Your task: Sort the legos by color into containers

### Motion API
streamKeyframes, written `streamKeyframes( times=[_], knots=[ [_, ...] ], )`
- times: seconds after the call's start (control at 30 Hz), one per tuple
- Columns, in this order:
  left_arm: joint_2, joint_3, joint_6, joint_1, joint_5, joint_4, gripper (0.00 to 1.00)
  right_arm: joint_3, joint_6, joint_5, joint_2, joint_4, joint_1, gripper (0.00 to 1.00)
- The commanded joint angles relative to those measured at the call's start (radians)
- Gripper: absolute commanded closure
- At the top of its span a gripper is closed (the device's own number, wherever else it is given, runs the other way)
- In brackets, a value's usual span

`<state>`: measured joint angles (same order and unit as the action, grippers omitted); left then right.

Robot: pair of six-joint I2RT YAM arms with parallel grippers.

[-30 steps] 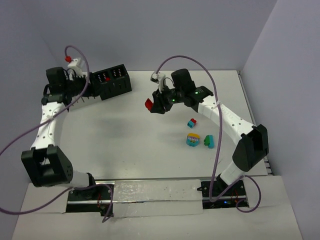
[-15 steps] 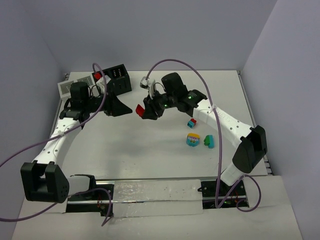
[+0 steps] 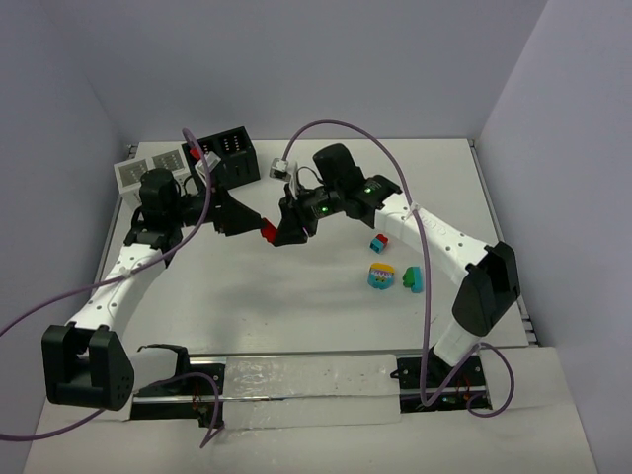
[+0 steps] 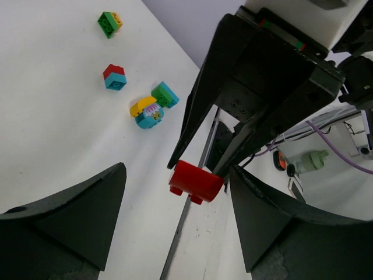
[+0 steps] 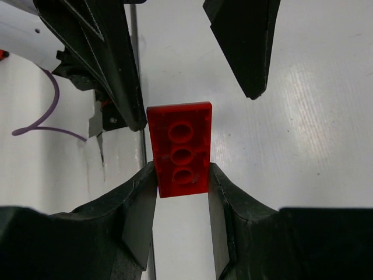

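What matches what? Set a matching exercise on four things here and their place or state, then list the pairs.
1 flat red plastic brick
2 rounded cyan-and-yellow plastic piece
3 black rectangular box
4 left arm's jaws

A open, holding nothing
B beside a green-and-teal brick
C at the table's far edge
D clamped in the right arm's jaws

Pairs: 1-D, 2-B, 3-C, 4-A
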<state>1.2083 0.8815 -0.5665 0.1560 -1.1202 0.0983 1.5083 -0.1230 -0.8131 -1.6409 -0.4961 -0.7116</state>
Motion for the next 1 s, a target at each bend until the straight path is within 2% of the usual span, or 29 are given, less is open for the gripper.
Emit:
streamKeyframes(
  times=[0.0, 0.33, 0.6, 0.67, 0.7, 0.73, 0.77, 0.9, 0.93, 0.97],
  knots=[
    [-0.032, -0.002, -0.045, 0.019, -0.063, 0.133, 0.21, 0.072, 0.027, -0.089, -0.014, 0.005, -0.005, 1.00],
    [-0.036, 0.004, 0.027, 0.036, -0.063, 0.064, 0.37, 0.102, 0.074, -0.182, -0.046, 0.007, 0.020, 1.00],
    [-0.032, 0.019, 0.068, 0.039, -0.058, 0.011, 0.78, 0.107, 0.082, -0.184, -0.052, 0.006, 0.021, 1.00],
    [-0.030, 0.023, 0.082, 0.039, -0.053, -0.018, 0.94, 0.109, 0.087, -0.188, -0.056, 0.007, 0.023, 0.99],
    [-0.030, 0.026, 0.093, 0.039, -0.048, -0.025, 0.99, 0.109, 0.090, -0.191, -0.058, 0.007, 0.025, 0.95],
    [-0.029, 0.032, 0.108, 0.038, -0.042, -0.049, 1.00, 0.108, 0.092, -0.196, -0.059, 0.010, 0.028, 0.87],
    [-0.027, 0.037, 0.117, 0.037, -0.041, -0.062, 1.00, 0.106, 0.097, -0.201, -0.059, 0.014, 0.034, 0.72],
    [-0.010, 0.088, 0.155, 0.010, -0.025, -0.119, 1.00, 0.094, 0.121, -0.211, -0.056, 0.033, 0.053, 0.31],
    [-0.002, 0.104, 0.167, -0.004, -0.019, -0.140, 1.00, 0.091, 0.122, -0.211, -0.054, 0.037, 0.060, 0.23],
    [0.007, 0.123, 0.183, -0.022, -0.007, -0.155, 1.00, 0.086, 0.122, -0.209, -0.052, 0.039, 0.067, 0.19]
  ],
)
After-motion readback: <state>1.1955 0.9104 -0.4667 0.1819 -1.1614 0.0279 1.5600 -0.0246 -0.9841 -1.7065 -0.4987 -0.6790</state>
